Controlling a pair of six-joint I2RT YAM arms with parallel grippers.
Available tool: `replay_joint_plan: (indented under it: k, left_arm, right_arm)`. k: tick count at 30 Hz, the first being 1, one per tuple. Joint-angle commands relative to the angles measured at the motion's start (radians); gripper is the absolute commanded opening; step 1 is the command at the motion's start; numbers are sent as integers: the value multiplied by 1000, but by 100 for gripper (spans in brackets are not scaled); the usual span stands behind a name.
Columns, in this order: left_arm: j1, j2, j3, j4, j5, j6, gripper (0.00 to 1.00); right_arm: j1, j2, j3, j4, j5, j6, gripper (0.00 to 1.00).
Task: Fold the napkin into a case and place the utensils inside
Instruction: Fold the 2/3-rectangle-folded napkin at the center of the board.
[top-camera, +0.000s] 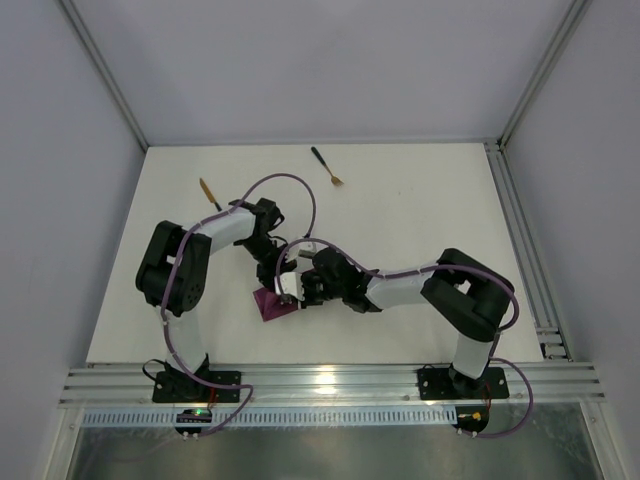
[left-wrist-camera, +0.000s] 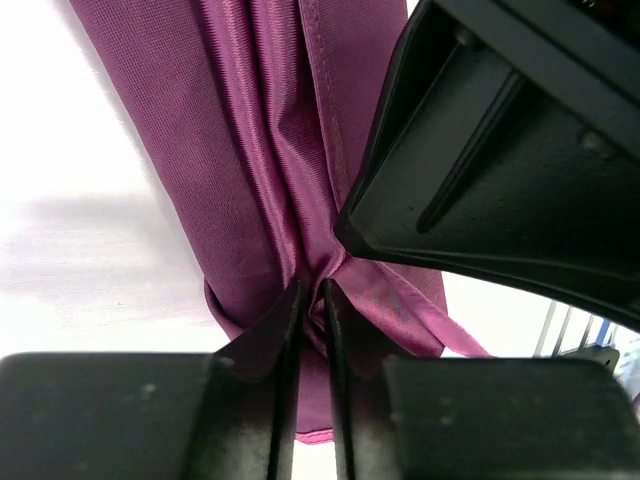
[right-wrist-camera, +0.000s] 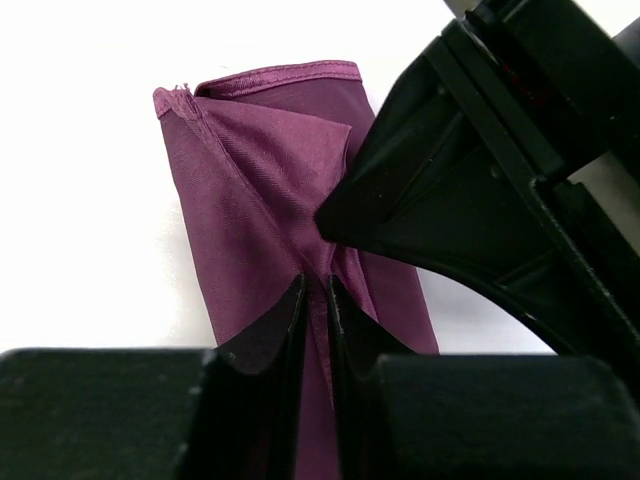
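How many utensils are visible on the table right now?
2. The knife lies far left, beside the left arm; the fork lies near the table's far edge. Both are apart from the napkin. Others may be hidden under either arm.

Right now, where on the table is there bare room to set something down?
The widest bare patch of the white table lies right of the black-handled gold fork, up to the right rail. A smaller one lies between that fork and the gold knife. The centre is crowded: left tool and right tool are both at the magenta-purple cloth napkin.
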Motion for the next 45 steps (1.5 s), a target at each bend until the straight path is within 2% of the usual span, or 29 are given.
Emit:
replay_joint_plan:
  k: [1, 6, 9, 13, 16, 20, 23, 30, 33, 39, 41, 44, 45]
  left_arm:
    - [13, -26, 27, 3, 36, -30, 18]
    - [45, -36, 32, -13, 80, -63, 34]
    - [60, -50, 38, -34, 106, -63, 37]
    - [102, -64, 62, -77, 155, -69, 49]
    - [139, -78, 71, -108, 186, -67, 54]
    - [201, -101, 73, -157, 221, -31, 56]
    - [202, -139, 30, -169, 209, -6, 57]
    - [202, -282, -119, -34, 130, -50, 59]
    - [189, -333, -183, 78, 71, -76, 65]
    - [116, -356, -267, 288, -65, -138, 66]
    - [100, -353, -294, 334, -102, -174, 64]
    - [91, -336, -303, 383, -119, -196, 53]
    - [91, -327, -301, 379, -118, -198, 45]
  right_arm:
    - [-10, 9, 3, 74, -26, 45, 17]
    - [-16, 42, 6, 82, 1, 102, 13]
    - [-27, 55, 11, 94, -3, 139, 12]
    - [-36, 78, 23, 96, -3, 174, 11]
    - [-41, 99, 34, 105, -8, 217, 9]
    - [-62, 107, 29, 148, -29, 279, 7]
    - [-74, 108, 29, 166, -40, 322, 7]
    - [-104, 137, 34, 217, -79, 449, 4]
    - [-108, 150, 35, 234, -72, 504, 4]
    - [-122, 154, 41, 252, -80, 569, 4]
    - [-122, 156, 43, 255, -89, 581, 4]
    - [-122, 159, 47, 259, -100, 589, 4]
    - [-124, 156, 47, 259, -100, 590, 4]
